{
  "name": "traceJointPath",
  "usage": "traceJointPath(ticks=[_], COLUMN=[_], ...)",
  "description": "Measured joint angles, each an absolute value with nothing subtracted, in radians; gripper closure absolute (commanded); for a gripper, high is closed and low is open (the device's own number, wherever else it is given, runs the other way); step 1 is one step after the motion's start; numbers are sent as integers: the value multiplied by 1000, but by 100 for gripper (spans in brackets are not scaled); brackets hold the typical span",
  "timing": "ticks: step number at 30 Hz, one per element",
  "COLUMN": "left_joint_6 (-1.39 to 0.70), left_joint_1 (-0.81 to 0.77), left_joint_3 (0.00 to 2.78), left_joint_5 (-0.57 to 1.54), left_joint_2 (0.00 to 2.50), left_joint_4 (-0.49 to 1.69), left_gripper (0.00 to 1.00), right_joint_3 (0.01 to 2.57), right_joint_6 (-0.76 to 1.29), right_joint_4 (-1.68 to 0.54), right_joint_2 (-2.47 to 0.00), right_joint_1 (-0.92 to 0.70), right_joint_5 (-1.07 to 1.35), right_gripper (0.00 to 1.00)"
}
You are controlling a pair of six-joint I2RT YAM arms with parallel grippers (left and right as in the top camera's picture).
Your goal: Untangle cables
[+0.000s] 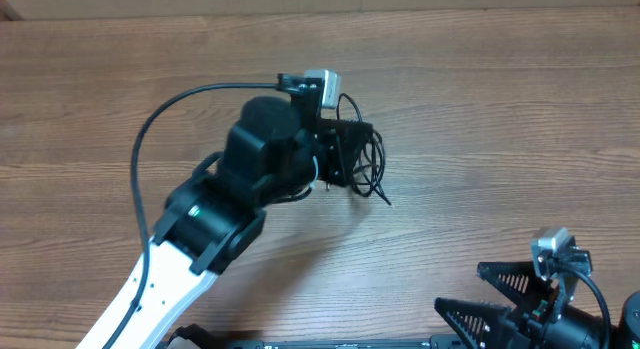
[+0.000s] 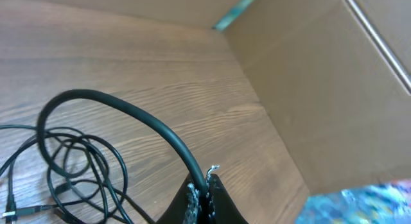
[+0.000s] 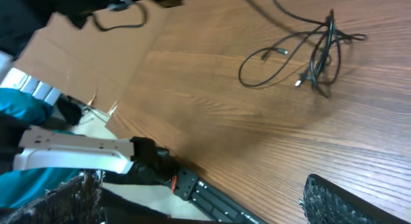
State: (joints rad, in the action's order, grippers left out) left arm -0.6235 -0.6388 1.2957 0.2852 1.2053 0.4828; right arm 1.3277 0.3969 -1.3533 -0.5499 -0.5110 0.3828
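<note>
Left gripper [image 2: 204, 185] clamped on one strand of cables [image 2: 138, 118]; right gripper [image 1: 462, 287] spread, idle. Likely step: teasing apart. Next: draw strand clear.

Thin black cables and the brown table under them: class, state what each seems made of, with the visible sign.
Thin black cables: probably plastic-sheathed wire, matt with slight sheen; they bend in loose loops. Brown wood-grain table: wood or wood-look laminate, smooth, matt; grain lines run along it, which of the two is unclear.
</note>
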Motion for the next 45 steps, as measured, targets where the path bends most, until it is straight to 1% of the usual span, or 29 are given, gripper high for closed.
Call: traceJointPath(ticks=[4, 7, 9, 12, 13, 14, 16, 18, 21, 29, 33, 36, 39, 42, 45], left_joint_6=[-583, -534, -466, -373, -347, -274, -233, -208, -183, -141, -130, -126, -120, -112, -104], left_joint_1=[-621, -598, -587, -581, -581, -581, -580, -580, -580, -580, -580, -580, -580, -580, -580], left_joint_3=[1295, 1295, 1296, 1297, 1298, 1303, 1305, 1305, 1306, 1316, 1317, 1337, 1374, 1389, 1392], left_joint_5=[298, 307, 326, 362, 372, 394, 397, 400, 403, 407, 373, 355, 345, 327, 297], left_joint_2=[1184, 1157, 1126, 1074, 1056, 1004, 976, 943, 891, 864, 858, 849, 841, 830, 826], left_joint_4=[481, 479, 479, 480, 480, 483, 484, 474, 455, 443, 446, 449, 450, 456, 472], left_gripper=[96, 96, 96, 96, 96, 96, 96, 96, 96, 96, 96, 95, 96, 96, 96], right_joint_3=[1310, 1242, 1177, 1100, 1087, 1066, 1046, 1035, 1000, 958, 957, 955, 955, 955, 955], right_joint_6=[450, 549, 617, 701, 719, 793, 847, 889, 939, 988, 976, 872, 713, 596, 501], right_joint_4=[-1339, -1330, -1306, -1219, -1195, -1118, -1005, -953, -893, -831, -764, -680, -625, -590, -565], right_joint_2=[-550, -550, -555, -569, -575, -590, -593, -622, -696, -1041, -1173, -1247, -1307, -1342, -1354], right_joint_1=[-511, -511, -511, -511, -511, -511, -511, -511, -511, -511, -514, -541, -611, -667, -697], right_joint_5=[339, 278, 247, 221, 217, 202, 194, 184, 204, 297, 356, 392, 413, 424, 435], right_gripper=[0, 0, 0, 0, 5, 5, 5, 5, 7, 8, 8, 8, 7, 7, 16])
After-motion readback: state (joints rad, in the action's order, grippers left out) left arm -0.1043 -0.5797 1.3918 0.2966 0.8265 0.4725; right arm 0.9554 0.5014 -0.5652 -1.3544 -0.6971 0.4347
